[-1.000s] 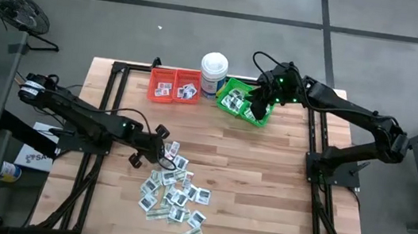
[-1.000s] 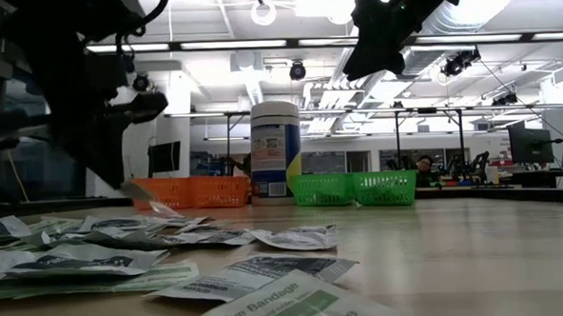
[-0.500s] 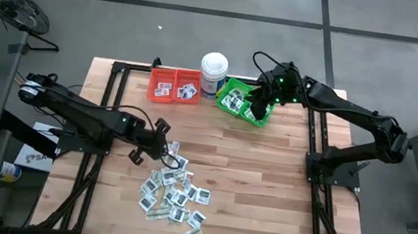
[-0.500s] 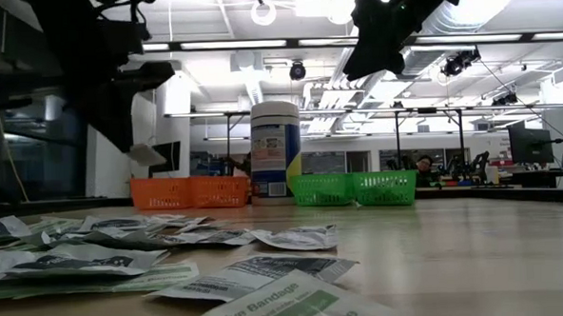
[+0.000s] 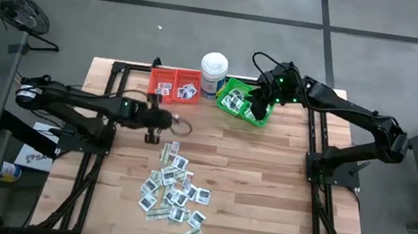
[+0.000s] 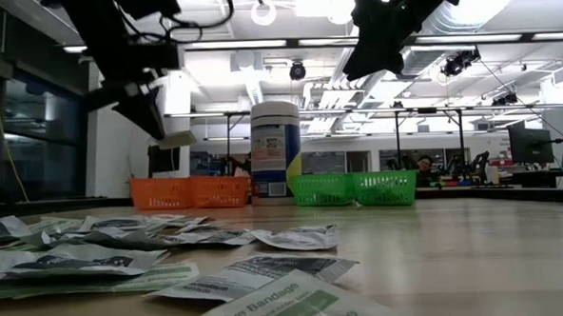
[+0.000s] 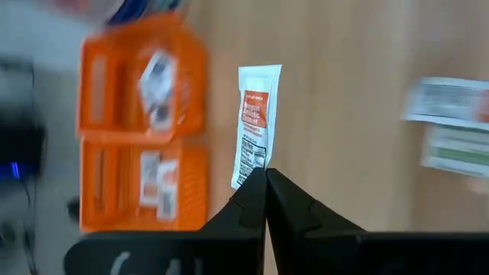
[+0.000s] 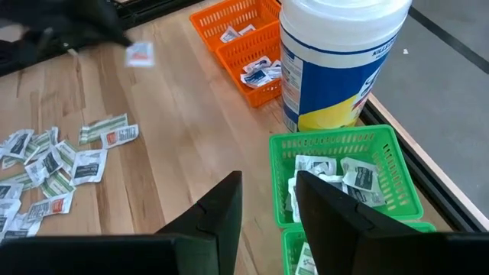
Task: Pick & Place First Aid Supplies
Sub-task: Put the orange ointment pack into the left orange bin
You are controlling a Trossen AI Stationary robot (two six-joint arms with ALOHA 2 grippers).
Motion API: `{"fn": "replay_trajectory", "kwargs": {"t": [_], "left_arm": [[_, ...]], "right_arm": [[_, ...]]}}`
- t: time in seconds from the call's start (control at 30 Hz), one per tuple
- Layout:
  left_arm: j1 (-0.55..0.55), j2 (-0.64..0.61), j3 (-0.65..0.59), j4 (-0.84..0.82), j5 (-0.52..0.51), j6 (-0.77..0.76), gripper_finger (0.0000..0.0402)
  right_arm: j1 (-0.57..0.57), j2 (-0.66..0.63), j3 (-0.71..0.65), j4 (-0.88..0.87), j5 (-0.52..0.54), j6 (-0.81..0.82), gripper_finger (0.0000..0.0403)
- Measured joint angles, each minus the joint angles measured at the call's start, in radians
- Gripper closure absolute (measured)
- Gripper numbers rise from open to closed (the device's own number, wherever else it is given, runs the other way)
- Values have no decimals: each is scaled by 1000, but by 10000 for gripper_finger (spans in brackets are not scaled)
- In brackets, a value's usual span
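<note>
High view: the left gripper (image 5: 167, 122) reaches across the table toward the orange bins (image 5: 174, 86), raised above the wood, jaws pinched tight on a white packet (image 7: 255, 122) with orange print. The packet pile (image 5: 174, 189) lies nearer the front edge. The right gripper (image 5: 256, 107) hangs over the green bins (image 5: 237, 98), jaws seemingly part-open, empty.

Wood-plank table (image 5: 266, 172), glossy paper packets (image 5: 176, 193), plastic mesh bins (image 8: 244, 38).

Scattered packets (image 5: 174, 191), one packet (image 7: 256, 122) airborne
</note>
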Motion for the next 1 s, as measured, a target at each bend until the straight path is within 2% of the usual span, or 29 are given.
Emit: {"fn": "replay_trajectory", "kwargs": {"t": [0.2, 0.4, 0.53, 0.9, 1.0], "left_arm": [[168, 0, 0, -3, 12, -22, 401], [335, 0, 0, 37, 84, 62, 401], [445, 12, 0, 76, 144, 87, 401], [712, 91, 0, 168, 418, 170, 401], [758, 114, -1, 167, 437, 187, 401]], "right_arm": [[0, 0, 0, 0, 0, 0, 284], [0, 0, 0, 0, -7, 0, 284], [0, 0, 0, 0, -7, 0, 284], [0, 0, 0, 0, -5, -1, 284], [0, 0, 0, 0, -7, -1, 284]]}}
